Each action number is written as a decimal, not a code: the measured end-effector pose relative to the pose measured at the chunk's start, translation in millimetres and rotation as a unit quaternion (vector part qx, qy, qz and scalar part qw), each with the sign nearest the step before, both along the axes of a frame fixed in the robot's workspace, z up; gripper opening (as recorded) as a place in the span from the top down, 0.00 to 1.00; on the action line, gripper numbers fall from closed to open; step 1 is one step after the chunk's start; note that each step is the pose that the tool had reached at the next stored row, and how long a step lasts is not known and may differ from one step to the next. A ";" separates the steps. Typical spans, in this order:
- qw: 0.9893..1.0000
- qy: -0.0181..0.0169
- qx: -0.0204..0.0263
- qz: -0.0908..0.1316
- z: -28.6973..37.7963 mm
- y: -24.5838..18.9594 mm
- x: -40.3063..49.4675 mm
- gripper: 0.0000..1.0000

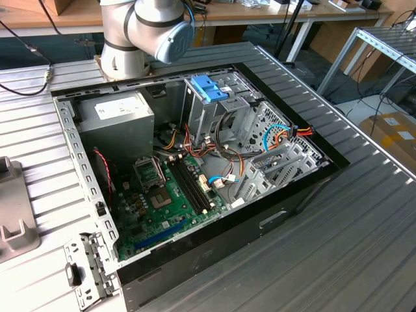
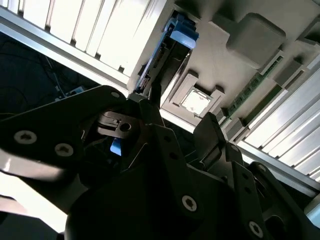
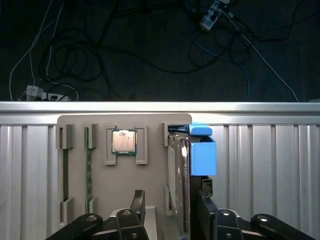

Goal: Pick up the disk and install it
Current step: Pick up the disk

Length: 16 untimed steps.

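The ribbed metal table (image 1: 364,247) carries an open computer case (image 1: 195,260) lying on its side, with the arm (image 1: 140,32) rising at its far edge in the exterior view. Inside the case I can see the grey power supply (image 1: 114,120), the green motherboard (image 1: 162,201) and a blue latch (image 1: 211,88) on top of the metal drive cage.

In the first wrist view a pale parts tray (image 3: 152,180) sits on the ribbed surface close to the table's edge, with dark floor and loose cables (image 3: 125,50) beyond it. The disk (image 3: 176,165) stands on edge in one of the tray's slots, its blue side rail (image 3: 202,155) facing away from the other slots.

The gripper (image 3: 170,196) hangs right over that slot with its jaws spread apart. The disk lies between them. One finger is just beside the blue-rail side. The other stands clear of the disk's flat face, with bare tray showing in the gap. I can't see either finger pressing on it.

A processor chip (image 3: 123,141) lies flat in its own recess beside the disk's slot. A thin green memory stick (image 3: 87,165) sits in a slot further along.
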<state>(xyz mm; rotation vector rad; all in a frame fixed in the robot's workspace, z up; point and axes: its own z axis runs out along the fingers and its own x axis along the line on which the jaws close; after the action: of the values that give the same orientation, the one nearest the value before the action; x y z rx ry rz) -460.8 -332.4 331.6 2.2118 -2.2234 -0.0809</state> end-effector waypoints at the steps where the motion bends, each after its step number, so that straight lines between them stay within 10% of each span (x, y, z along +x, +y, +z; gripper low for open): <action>1: 1.000 0.000 0.001 0.000 -0.2 1.4 -0.9 0.46; 16: 1.000 0.000 0.008 0.011 -5.6 14.8 -17.9 0.46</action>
<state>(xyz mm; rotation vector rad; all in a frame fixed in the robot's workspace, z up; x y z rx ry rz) -478.7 -317.6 326.0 2.2437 -2.2064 -0.1003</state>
